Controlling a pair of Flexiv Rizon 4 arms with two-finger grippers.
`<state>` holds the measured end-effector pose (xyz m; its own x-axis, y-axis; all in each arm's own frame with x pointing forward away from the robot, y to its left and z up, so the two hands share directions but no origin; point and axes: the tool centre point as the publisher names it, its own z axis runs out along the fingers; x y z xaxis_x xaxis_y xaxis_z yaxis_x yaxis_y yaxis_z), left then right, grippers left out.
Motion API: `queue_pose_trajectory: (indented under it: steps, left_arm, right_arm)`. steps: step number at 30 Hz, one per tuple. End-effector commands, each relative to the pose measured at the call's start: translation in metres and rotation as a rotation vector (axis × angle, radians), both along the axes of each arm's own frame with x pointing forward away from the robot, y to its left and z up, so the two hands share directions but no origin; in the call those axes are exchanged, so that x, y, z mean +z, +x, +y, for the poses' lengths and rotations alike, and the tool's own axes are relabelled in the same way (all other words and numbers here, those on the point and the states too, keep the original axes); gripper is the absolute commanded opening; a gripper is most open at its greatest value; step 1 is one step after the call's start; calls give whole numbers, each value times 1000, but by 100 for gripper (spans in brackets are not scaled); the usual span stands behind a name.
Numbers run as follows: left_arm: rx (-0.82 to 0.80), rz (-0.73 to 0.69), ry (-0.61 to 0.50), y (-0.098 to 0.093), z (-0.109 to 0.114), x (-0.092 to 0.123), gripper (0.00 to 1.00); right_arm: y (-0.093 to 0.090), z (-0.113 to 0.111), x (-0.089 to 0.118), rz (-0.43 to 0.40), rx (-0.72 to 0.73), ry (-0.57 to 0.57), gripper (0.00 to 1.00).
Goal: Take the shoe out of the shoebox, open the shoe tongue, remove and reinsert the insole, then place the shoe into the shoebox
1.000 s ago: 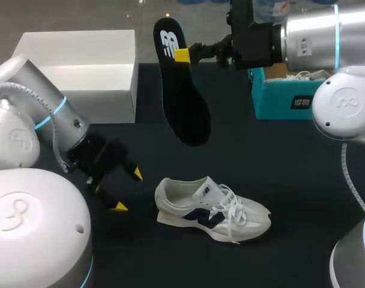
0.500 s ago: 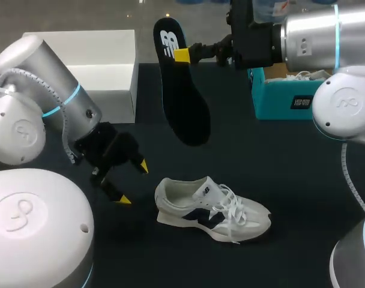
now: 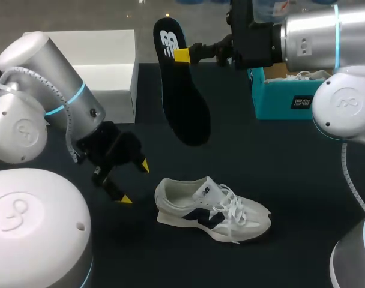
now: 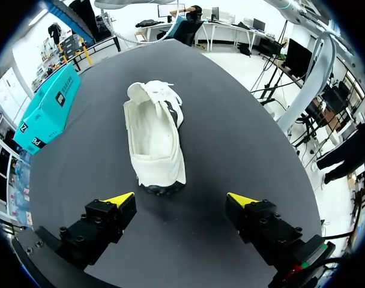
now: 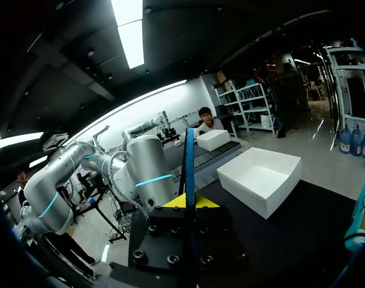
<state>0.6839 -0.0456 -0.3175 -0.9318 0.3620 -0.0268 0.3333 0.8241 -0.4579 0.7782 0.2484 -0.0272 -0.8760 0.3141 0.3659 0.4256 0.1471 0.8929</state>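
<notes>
Over the last second the left arm has risen slightly near the shoe's heel; the right arm and insole have not shifted.

At the far left, an open white box (image 3: pixel 80 66) sits on the dark table (image 3: pixel 290 174). Nearer, the left gripper (image 3: pixel 134 182) hangs low over the table, its fingers spread wide with nothing between them. In the left wrist view it (image 4: pixel 181 199) points at the heel of the shoe (image 4: pixel 153 141), still a short way off.

The white shoe (image 3: pixel 212 210) lies near the middle with its toe to the right.

Above and beyond it, the black insole (image 3: pixel 182 96) hangs in the air, pinched near its upper end by the right gripper (image 3: pixel 181 55), whose fingers are closed narrowly on it.

At the far right stands a teal box (image 3: pixel 284 90).
</notes>
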Motion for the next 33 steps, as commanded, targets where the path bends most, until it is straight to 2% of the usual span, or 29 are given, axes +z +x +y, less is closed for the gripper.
queue_pose_trajectory:
  steps: [1, 23, 33]
  left_arm:
    - [0, -2, 1, -1, 1, 0, 100]
    - [0, -2, 1, -1, 1, 0, 100]
    - [14, -25, 34, 3, -2, 7, 100]
  right_arm:
    - [-1, 2, 0, 0, -4, -2, 0]
    - [-1, 2, 0, 0, -4, -2, 0]
    - [-1, 2, 0, 0, -4, -2, 0]
